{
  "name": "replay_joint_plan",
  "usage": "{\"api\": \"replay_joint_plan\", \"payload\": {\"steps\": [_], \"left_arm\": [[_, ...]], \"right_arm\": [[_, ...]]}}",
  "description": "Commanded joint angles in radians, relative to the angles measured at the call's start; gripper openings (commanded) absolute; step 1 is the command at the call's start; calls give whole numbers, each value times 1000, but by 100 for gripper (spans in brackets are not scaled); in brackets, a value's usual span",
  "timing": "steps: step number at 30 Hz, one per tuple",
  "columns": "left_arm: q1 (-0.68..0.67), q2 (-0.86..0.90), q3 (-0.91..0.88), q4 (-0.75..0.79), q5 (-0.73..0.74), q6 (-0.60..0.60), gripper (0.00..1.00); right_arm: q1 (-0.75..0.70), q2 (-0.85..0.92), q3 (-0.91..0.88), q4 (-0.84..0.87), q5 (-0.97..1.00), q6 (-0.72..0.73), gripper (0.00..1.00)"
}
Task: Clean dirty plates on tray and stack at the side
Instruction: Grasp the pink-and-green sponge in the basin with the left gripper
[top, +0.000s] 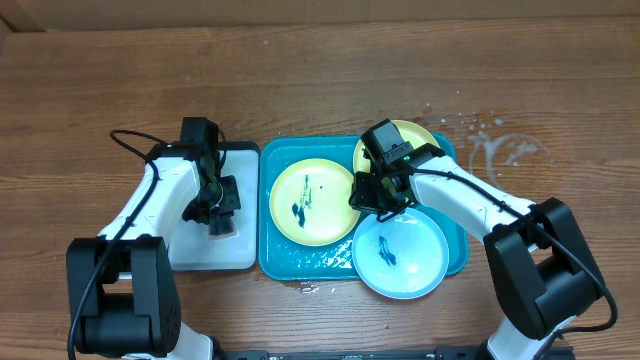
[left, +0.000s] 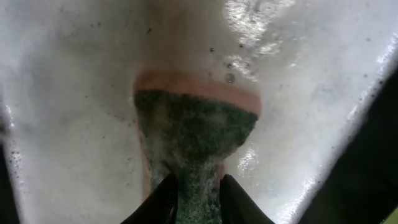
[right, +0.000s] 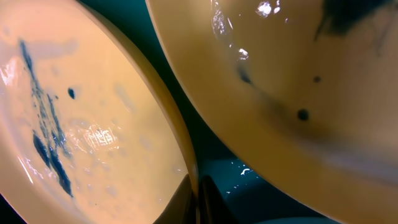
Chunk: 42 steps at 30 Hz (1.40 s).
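Note:
Three plates lie on the turquoise tray (top: 266, 215). A yellow-green plate (top: 310, 200) with blue smears sits at the left, a second yellow-green plate (top: 425, 140) at the back right, and a pale blue plate (top: 405, 255) with a smear at the front right. My right gripper (top: 368, 198) is shut on the right rim of the left yellow-green plate (right: 93, 124); the second yellow-green plate (right: 298, 74) fills the upper right of that view. My left gripper (top: 218, 222) is closing on a green and orange sponge (left: 193, 134) pressed onto a wet white tray (left: 74, 93).
The small white tray (top: 205, 255) stands left of the turquoise tray, on the brown wood tabletop (top: 300, 70). Water drops and a wet patch (top: 495, 145) lie on the table at the back right.

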Motion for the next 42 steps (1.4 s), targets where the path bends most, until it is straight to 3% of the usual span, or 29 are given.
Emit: {"api": "replay_joint_plan", "payload": {"steps": [1, 15, 20, 23, 28, 34, 42], "left_arm": [[-5, -2, -6, -2, -54, -64, 27], [-7, 35, -6, 17, -67, -71, 27], [-7, 52, -6, 39, -31, -52, 18], [-8, 63, -6, 51, -6, -49, 4], [-8, 56, -4, 65, 4, -23, 4], [-8, -50, 19, 63, 7, -7, 4], [-8, -256, 64, 27, 198, 45, 4]], "right_arm": [[0, 3, 22, 3, -11, 4, 4], [-1, 3, 22, 6, -10, 3, 4], [-1, 3, 22, 13, -10, 3, 4], [-1, 3, 22, 13, -10, 3, 4], [-1, 3, 22, 14, -10, 3, 4], [-1, 3, 22, 16, -9, -6, 4], [-1, 3, 22, 33, 13, -57, 4]]}}
